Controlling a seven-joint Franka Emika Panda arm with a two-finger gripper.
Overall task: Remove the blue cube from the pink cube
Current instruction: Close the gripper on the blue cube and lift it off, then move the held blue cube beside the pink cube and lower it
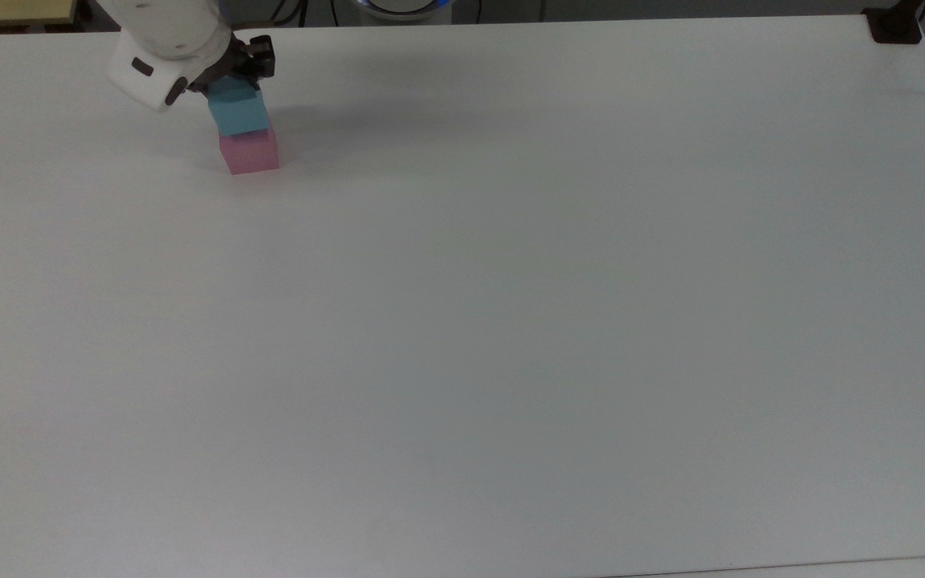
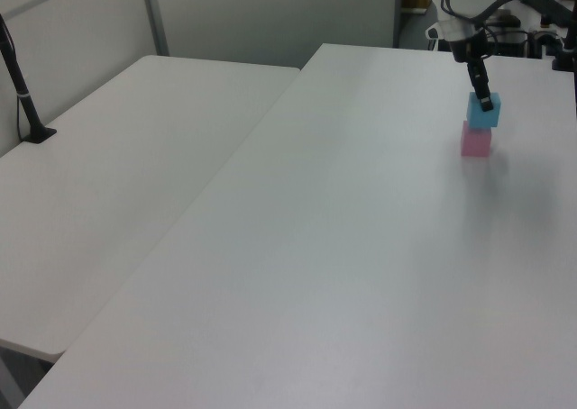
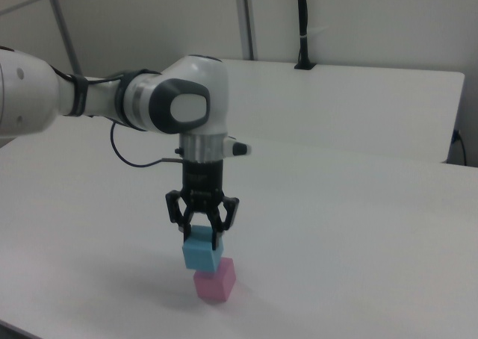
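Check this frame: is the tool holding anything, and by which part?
Yes. The tool is shut on the blue cube, its fingers on opposite side faces near the top. The cube looks lifted, slightly off the pink cube.

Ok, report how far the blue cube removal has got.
Done: the gripper is closed on the blue cube, which looks raised just clear of the pink cube and offset from it in the right view. In hand: carrying it away. Left: setting it down on the white table, apart from the pink cube, and letting go.
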